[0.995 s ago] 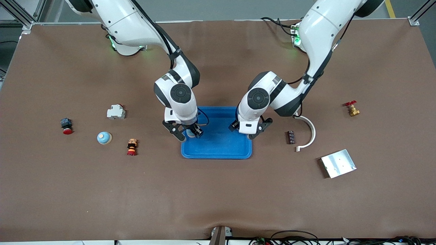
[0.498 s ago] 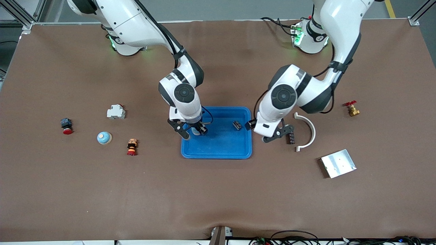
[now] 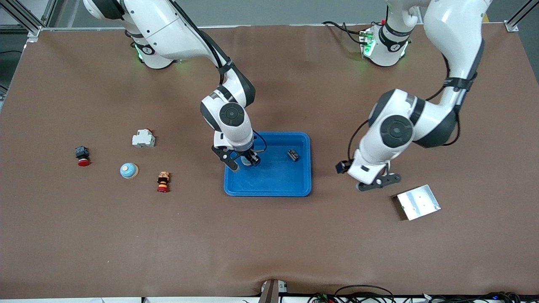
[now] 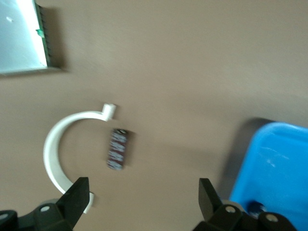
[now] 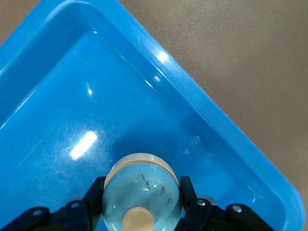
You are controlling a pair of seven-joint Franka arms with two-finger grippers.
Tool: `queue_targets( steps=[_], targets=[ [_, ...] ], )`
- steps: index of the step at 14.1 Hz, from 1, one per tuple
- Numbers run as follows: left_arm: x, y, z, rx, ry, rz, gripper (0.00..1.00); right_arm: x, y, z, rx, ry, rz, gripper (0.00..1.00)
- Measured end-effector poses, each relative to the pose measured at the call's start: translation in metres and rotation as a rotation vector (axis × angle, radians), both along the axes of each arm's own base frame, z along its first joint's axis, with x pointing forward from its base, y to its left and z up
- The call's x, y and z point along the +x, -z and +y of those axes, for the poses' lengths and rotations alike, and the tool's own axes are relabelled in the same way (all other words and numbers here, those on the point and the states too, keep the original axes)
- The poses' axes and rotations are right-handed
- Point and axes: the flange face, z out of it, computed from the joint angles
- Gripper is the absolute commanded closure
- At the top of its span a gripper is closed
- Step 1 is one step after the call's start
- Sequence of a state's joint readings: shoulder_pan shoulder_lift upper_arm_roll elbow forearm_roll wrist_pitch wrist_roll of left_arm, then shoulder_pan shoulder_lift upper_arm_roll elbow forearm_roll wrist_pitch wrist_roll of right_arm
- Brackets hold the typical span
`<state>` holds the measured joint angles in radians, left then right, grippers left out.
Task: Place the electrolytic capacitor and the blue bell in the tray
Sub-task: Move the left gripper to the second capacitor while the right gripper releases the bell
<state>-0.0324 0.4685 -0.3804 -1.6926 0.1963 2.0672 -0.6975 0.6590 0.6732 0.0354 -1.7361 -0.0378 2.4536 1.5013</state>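
- A brown surface (image 3: 269, 235) carries scattered small parts, with the bright blue tray (image 3: 269, 189) at its middle.
- The right pincer (image 3: 241, 162) is over the tray at the corner toward the right arm's end, clamped on a pale blue bell (image 5: 143, 190) (its domed top and tan button fill the right wrist view between the dark fingers).
- A small dark electrolytic capacitor (image 3: 293, 155) lies in the tray, near the rim toward the left arm's end.
- The left pincer (image 3: 376, 182) is over bare surface between the tray and the silver metal plate (image 3: 418, 202), its fingers (image 4: 77, 197) spread wide apart and holding nothing.
- The left wrist view shows a white curved bracket (image 4: 60, 149) with a dark terminal strip (image 4: 118, 149) just beside it.
- Toward the right arm's end lie a second pale blue bell (image 3: 129, 170), a white breaker (image 3: 143, 138), a red push button (image 3: 82, 156) and an orange-and-red button (image 3: 163, 181), all well apart from the tray.
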Motion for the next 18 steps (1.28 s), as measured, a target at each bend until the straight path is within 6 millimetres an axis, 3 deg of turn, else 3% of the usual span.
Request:
queue_targets(
  steps=[3, 6, 8, 13, 18],
  targets=[
    [0.009, 0.014, 0.031, -0.008, 0.014, 0.007, 0.00, -0.006, 0.012, 0.005, -0.005, -0.008, 0.008, 1.00],
    [0.004, 0.041, 0.029, -0.027, 0.025, 0.005, 0.00, -0.008, 0.013, 0.008, -0.006, -0.012, 0.009, 1.00],
    [-0.002, 0.058, 0.025, -0.029, 0.033, 0.025, 0.00, -0.007, 0.014, 0.009, -0.007, -0.012, 0.010, 0.01],
    [-0.026, 0.097, 0.027, -0.036, 0.107, 0.055, 0.00, -0.011, 0.021, 0.014, -0.009, -0.021, 0.014, 0.00],
    [-0.031, 0.113, 0.049, -0.048, 0.170, 0.062, 0.00, 0.009, -0.012, 0.022, -0.046, -0.011, 0.042, 0.00]
  ],
)
